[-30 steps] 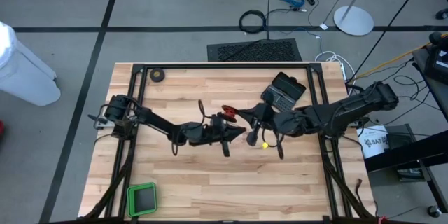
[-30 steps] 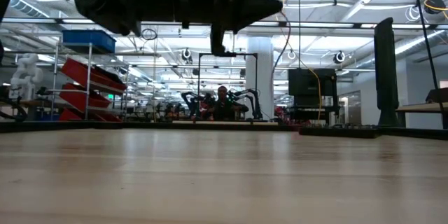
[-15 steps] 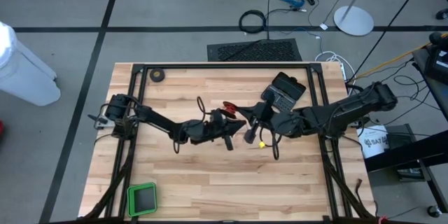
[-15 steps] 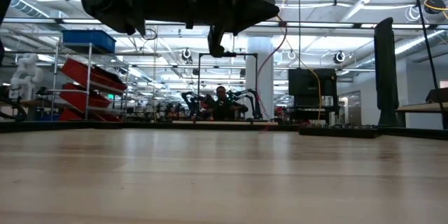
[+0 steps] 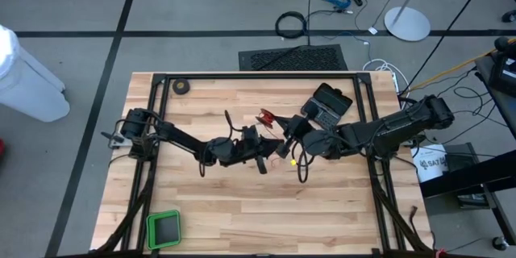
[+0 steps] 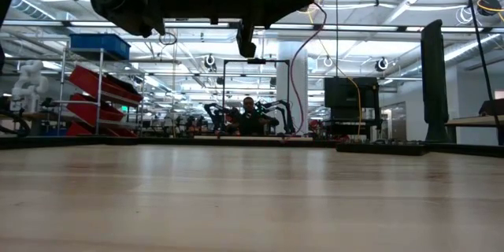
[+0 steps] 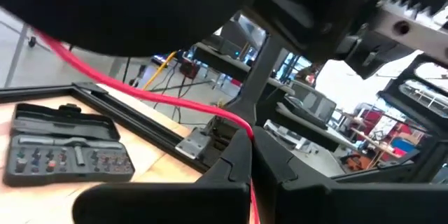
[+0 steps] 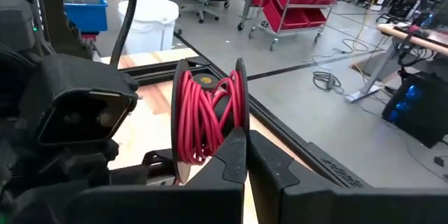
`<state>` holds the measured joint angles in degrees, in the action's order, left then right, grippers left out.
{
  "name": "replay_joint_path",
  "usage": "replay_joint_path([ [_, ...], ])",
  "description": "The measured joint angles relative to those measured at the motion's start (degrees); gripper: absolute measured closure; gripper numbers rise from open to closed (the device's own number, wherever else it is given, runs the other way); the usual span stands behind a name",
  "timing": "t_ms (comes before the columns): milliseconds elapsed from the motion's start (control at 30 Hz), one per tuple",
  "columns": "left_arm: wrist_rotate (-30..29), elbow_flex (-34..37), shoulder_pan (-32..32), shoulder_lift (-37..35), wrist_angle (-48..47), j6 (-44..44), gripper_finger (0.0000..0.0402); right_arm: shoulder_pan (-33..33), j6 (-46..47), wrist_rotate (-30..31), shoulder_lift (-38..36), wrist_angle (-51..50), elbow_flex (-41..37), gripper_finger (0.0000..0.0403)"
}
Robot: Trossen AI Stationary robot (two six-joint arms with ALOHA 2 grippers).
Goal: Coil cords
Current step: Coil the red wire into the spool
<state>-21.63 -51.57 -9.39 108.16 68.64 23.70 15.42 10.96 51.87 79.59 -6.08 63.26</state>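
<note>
Mid-table, centre of high view: both arms meeting nose to nose over the wooden table [image 5: 242, 201], cord-coiling job under way.

Right gripper [image 8: 241, 155] clamped tight on the reel [image 8: 210, 115], fingers pinching its near rim; reel partly wound w/ red wire [image 8: 203, 119], flanges edge-on to the wrist cam, so spool axis running across the fingers, not along them. In high view the reel showing as a small red spot just above centre, at the right gripper's tip [image 5: 284, 143].

Left gripper [image 7: 250, 155] pinched shut on the wire itself: red strand running from upper left of the left wrist frame down into the closed fingertips. In high view left gripper [image 5: 270, 151] sitting just below the reel, near but not touching it.

Low view: both held well above the table top, at top centre of frame; a slack red loop [image 6: 293, 79] hanging down from them, clear of the wood.

Key relation: reel lying just above the left gripper in high view, free wire stretching btwn the two; right arm holding the spool, left arm nearer the loose strand. Judged: next wrap needing the strand carried round the spool axis, w/ slack kept btwn flanges.

Also on table: open bit-set case [image 5: 326, 106] upper right, black tape roll [image 5: 182, 86] upper left corner, green tray [image 5: 164, 228] lower left.
</note>
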Motion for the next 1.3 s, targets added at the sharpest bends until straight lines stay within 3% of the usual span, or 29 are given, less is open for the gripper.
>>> replay_joint_path([
  [333,0.0,-0.8,2.4,-0.2,-1.6,0.5,0.0402,0.1,0.6,-1.0,0.1,0.9,0.0,0.0403],
  [600,8.2,-7.4,1.6,-0.2,-7.8,0.2,0.0402,-0.4,0.6,-0.2,2.1,-0.1,0.0,0.0403],
  [767,9.2,-8.4,0.4,-1.2,-13.6,0.0,0.0402,-0.6,0.9,-1.5,2.2,-0.9,0.0,0.0403],
  [967,9.5,-8.3,-1.0,-5.4,-23.0,-2.1,0.0402,0.8,0.8,-1.8,1.5,-2.2,0.0,0.0403],
  [1300,5.1,-8.3,-3.8,-16.5,-40.6,-6.2,0.0402,1.2,2.4,-2.4,0.7,-5.6,-0.1,0.0402],
])
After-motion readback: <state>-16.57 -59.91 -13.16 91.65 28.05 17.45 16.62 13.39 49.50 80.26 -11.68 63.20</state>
